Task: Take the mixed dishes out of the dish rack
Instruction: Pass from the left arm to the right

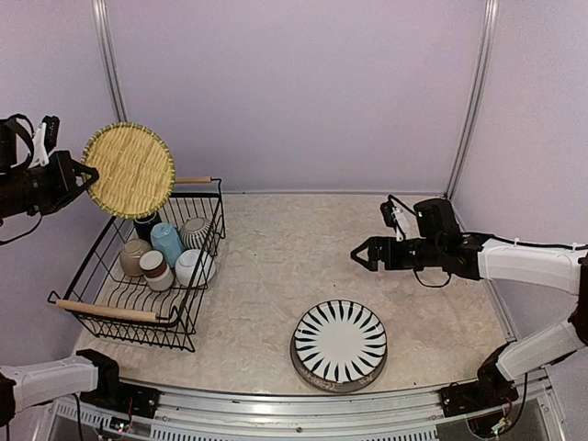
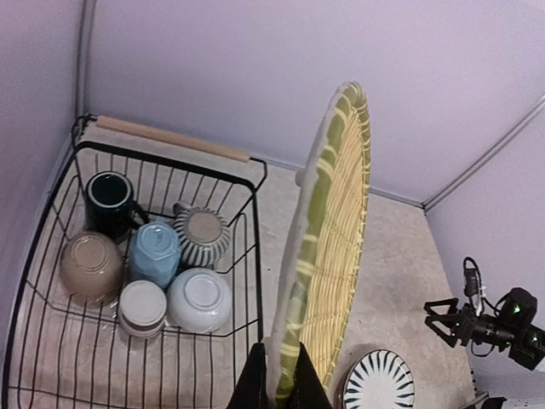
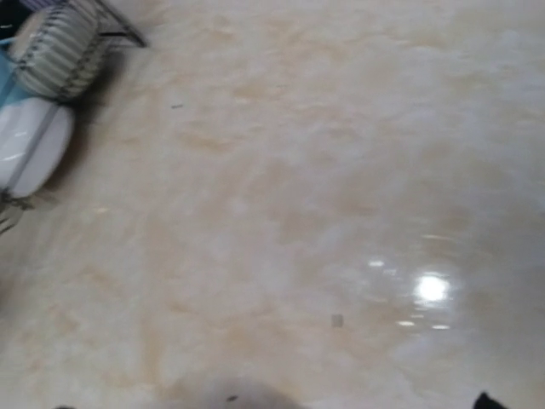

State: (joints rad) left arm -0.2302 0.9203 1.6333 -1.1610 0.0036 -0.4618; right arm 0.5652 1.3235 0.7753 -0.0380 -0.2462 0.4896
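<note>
Left claw (image 1: 89, 176) pinching rim of yellow woven mat (image 1: 129, 169), mat raised above far end of dish rack (image 1: 106, 311). Right claw (image 1: 360, 254) spread, empty, over table (image 1: 276, 257), well apart from rack. Striped plate (image 1: 339, 342) on table near front edge. In rack: black mug (image 1: 145, 225), light blue mug (image 1: 167, 243), grey-striped pot (image 1: 194, 232), white bowl (image 1: 193, 267), beige bowl (image 1: 134, 256), brown-white cup (image 1: 156, 269).

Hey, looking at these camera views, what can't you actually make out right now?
Top view: black mug partly hidden behind the yellow woven mat.
Left wrist view: striped plate cut off by the bottom edge.
Right wrist view: blurred; right gripper almost out of frame; grey-striped pot and white bowl clipped at left edge.
</note>
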